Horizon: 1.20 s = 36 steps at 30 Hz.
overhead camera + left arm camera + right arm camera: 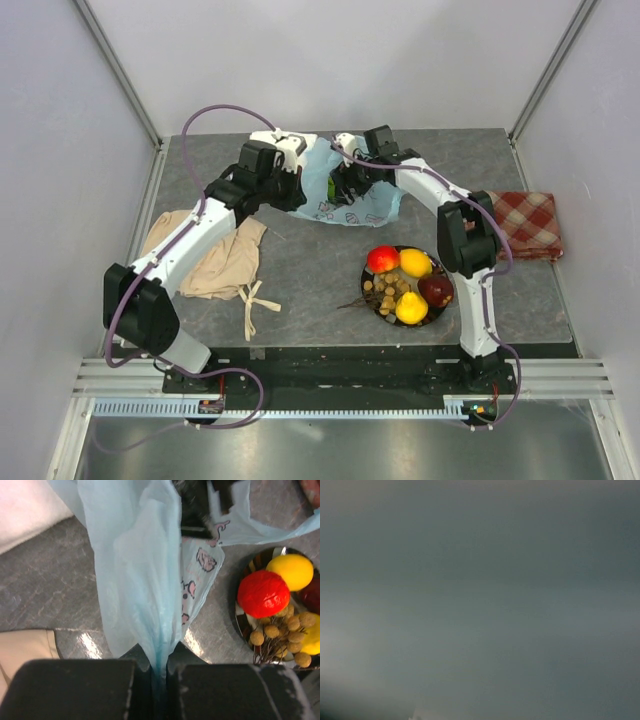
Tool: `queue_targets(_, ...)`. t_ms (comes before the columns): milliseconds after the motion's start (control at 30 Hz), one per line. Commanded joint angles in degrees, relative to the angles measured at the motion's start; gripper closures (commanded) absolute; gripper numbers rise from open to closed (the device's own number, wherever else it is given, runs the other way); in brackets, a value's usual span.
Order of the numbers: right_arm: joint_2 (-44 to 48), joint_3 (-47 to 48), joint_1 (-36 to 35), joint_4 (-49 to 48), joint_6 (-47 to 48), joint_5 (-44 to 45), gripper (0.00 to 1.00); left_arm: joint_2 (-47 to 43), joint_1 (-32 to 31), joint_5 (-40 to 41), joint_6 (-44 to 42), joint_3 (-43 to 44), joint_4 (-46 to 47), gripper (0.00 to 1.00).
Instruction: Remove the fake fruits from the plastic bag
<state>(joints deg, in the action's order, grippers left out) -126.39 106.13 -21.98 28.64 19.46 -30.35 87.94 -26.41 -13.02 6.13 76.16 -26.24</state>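
Overhead view of a grey desk (310, 270) where two robot arms meet at a thin translucent light-blue plastic bag (365, 205) printed with pink-and-dark figures, lying toward 12 o'clock.

The main risk is slippage. The film is slick and bunched, so the pinched fold could slide out of the left end effector (159, 676) and let the bag's mouth collapse over the right end effector (352, 178). A hard pull could tear the film or drag the whole bag. A small green shape (331, 188) shows at the mouth and may be a fruit left inside; it could roll across the desk if the bag tips.

Most of the glossy plastic fake fruits (405, 285) sit on a dark round plate (240, 622) at 5 o'clock from the bag. They are a red apple, two yellow pieces, a dark-red piece and a tan berry cluster.

The left arm reaches diagonally up from 7 o'clock, its end effector clenched on a gathered pleat of the bag. The right arm arches up from 5 o'clock with its elbow high and its wrist folded toward 10 o'clock into the bag's mouth. Its wrist camera shows only grey-blue blur, but the end effector is open, not grasping.

A beige cloth (215, 255) lies at 8 o'clock and a red checked cloth (525, 225) at 3 o'clock.
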Motion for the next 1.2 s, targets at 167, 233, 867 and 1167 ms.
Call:
queue_targets(167, -7.72, 7.94, -3.77, -9.84, -2.68, 9.59, 0.05, -0.05, 0.22, 1.77, 1.69, 2.42, 2.42, 0.98)
queue_targets(233, -10.27, 9.88, -3.86, -8.87, -3.03, 10.31, 0.05, -0.23, 0.22, 1.59, 1.69, 2.24, 2.42, 0.98)
queue_targets(867, -14.32, 14.64, -4.65, 0.18, 4.0, 20.85, 0.11, 0.48, 0.22, 2.03, 1.34, 3.03, 3.39, 0.98)
queue_targets(1167, -6.97, 10.33, -4.74, 0.19, 2.34, 19.81, 0.44, 0.39, 0.22, 2.56, 1.25, 2.85, 3.91, 0.98)
